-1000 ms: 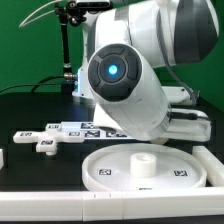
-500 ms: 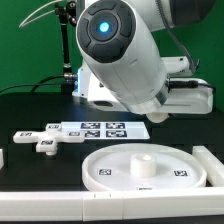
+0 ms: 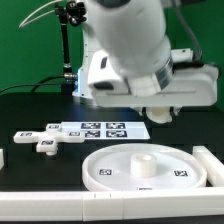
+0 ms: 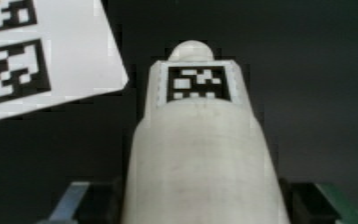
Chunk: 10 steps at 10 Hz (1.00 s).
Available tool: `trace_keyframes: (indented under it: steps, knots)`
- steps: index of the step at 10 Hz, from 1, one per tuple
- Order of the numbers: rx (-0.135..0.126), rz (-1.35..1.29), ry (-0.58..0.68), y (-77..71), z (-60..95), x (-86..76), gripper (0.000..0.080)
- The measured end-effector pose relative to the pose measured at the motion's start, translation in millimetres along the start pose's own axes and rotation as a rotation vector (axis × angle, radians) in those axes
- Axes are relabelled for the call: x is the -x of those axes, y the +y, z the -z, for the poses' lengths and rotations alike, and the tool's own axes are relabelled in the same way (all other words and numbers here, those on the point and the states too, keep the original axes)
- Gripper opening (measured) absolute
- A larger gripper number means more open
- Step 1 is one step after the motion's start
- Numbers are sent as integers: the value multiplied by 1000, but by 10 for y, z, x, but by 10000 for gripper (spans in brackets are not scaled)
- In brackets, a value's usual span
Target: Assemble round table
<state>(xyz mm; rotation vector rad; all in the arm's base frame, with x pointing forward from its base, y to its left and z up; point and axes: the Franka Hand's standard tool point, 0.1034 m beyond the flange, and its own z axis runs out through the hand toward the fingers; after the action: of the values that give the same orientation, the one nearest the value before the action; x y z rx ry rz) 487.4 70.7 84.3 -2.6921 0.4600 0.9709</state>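
In the wrist view my gripper is shut on the short thick white cylinder leg, with a dark finger on each side of it. The leg's tag faces the camera and the leg hangs over the black table. In the exterior view the large rimmed round disc lies at the front with a small raised hub in its middle. The cross-shaped piece lies at the exterior view's left. The leg shows below the gripper in that view.
The marker board lies behind the disc and also shows in the wrist view, beside the leg. A white rail block stands at the disc's right and another at the left edge. The robot base stands behind.
The arm has risen in the exterior view; its blue-lit joint has moved up out of the picture. The disc, cross piece and marker board have not moved.
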Motion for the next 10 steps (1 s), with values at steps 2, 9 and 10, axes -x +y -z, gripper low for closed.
trace_keyframes:
  steps: [2, 9, 10]
  knots:
    - [2, 25, 165, -104, 94, -82, 409]
    - [30, 166, 608, -38, 433, -216, 409]
    - [25, 164, 620, -74, 512, -214, 409]
